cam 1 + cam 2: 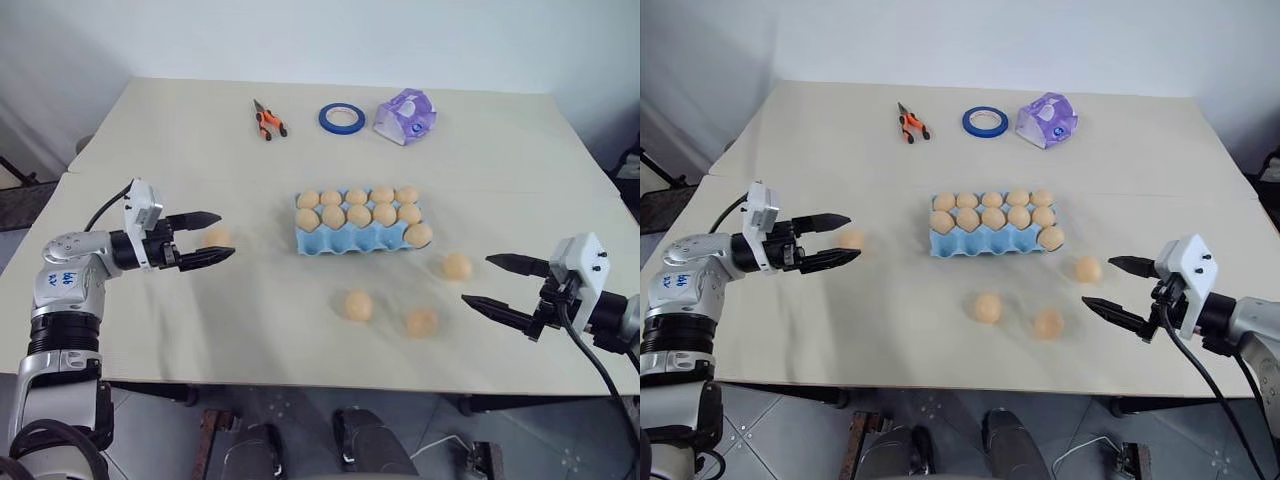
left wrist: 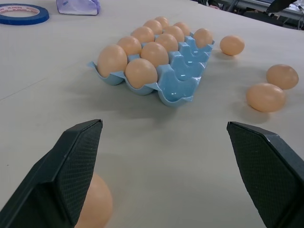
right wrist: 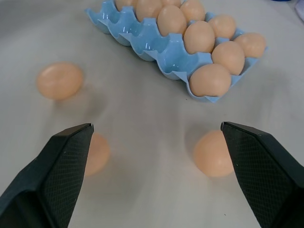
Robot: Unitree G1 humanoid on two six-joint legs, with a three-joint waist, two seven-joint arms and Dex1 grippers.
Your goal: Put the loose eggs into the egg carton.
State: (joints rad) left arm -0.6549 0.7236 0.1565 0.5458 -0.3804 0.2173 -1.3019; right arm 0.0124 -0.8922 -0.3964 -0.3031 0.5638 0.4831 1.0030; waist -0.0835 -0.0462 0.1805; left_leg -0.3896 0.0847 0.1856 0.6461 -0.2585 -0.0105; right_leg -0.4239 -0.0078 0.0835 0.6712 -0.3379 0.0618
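Blue moulded egg carton (image 1: 352, 238): mid-counter, eleven cups filled by my count.
Loose pale orange-tan eggs: three near my right claw (image 1: 506, 285) (released, empty), one (image 1: 216, 237) by my left claw (image 1: 209, 238), also spread wide, holding nothing.

bare table (image 1: 250, 310) is left before the egg carton (image 1: 350, 240) – interrupted by three loose eggs (image 1: 358, 306) only.

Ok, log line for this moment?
left tool: open, by one egg | right tool: open, empty | carton: front row mostly empty | three eggs loose in front
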